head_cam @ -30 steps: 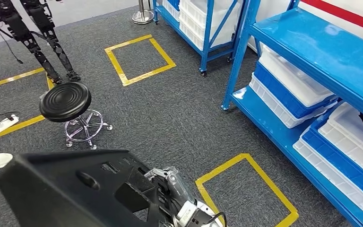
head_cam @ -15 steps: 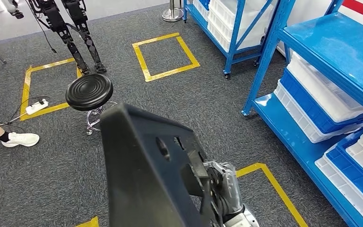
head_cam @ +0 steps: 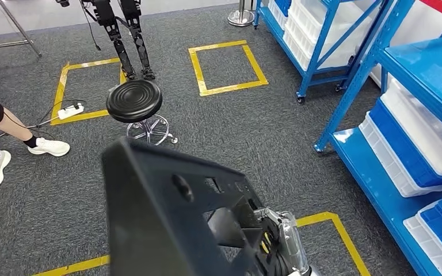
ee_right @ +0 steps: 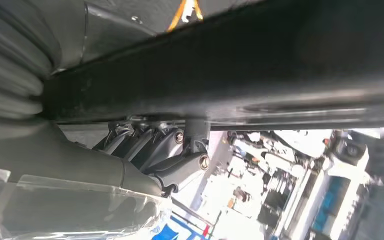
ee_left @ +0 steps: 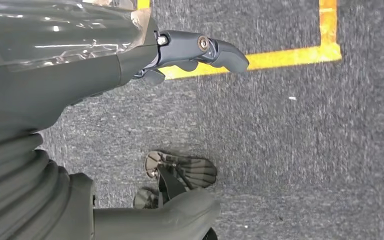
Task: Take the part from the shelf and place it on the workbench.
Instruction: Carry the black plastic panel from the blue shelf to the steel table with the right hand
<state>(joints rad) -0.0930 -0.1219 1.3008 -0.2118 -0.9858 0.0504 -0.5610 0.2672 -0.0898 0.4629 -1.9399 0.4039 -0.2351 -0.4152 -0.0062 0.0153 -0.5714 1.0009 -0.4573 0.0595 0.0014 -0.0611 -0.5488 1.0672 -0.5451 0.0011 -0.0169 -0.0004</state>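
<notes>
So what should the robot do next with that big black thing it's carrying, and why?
Probably keep turning to look for the workbench, holding tight. The right hand grips the black part up in the air, and ahead there's floor, a stool and the blue shelves, with no bench to put it on yet. The left hand hangs with nothing in it.

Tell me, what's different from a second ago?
The whole view swung, so the robot turned: stool, floor squares and shelves slid across the picture, and more of a person's legs came in. The right hand still holds the black part, now tipped more upright.
</notes>
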